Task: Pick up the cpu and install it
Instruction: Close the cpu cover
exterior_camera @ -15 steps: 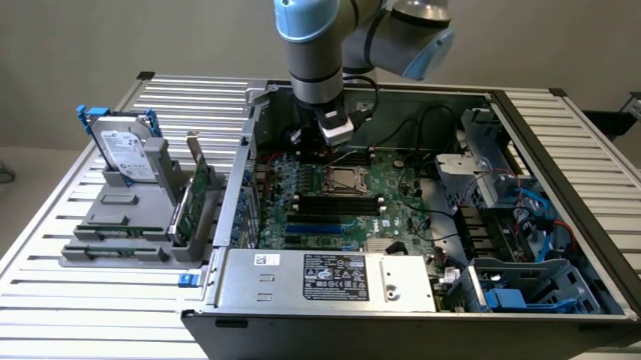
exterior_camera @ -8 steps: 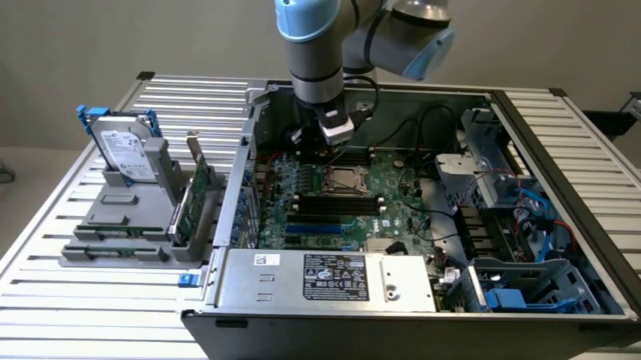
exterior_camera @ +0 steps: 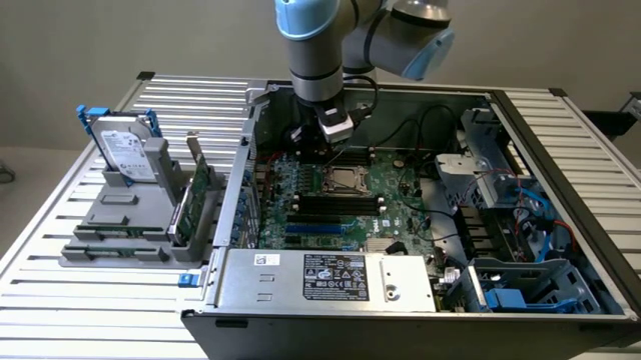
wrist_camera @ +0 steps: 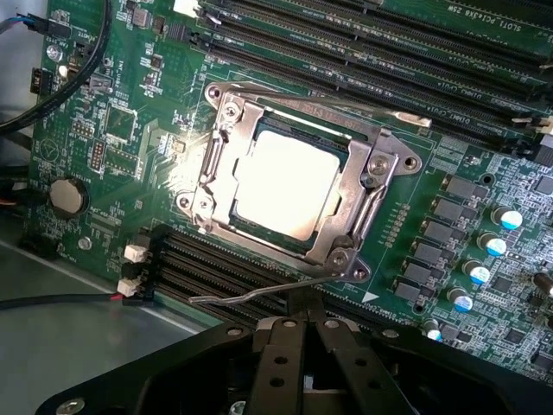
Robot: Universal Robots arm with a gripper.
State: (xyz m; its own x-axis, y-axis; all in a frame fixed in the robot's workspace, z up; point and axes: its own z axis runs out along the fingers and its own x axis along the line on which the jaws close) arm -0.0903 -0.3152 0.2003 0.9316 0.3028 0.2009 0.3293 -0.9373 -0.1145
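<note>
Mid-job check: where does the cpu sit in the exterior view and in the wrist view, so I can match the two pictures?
Exterior view: the cpu is the pale square inside the metal socket frame, on the green board, under the arm.
Wrist view: the cpu is the bright square inside that frame, just beyond the shut pincer.
Shared landmark: the black memory slots running alongside that frame.

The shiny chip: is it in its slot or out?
In. The chip lies flat inside the metal frame on the green board. The shut fingers hold nothing.
</note>
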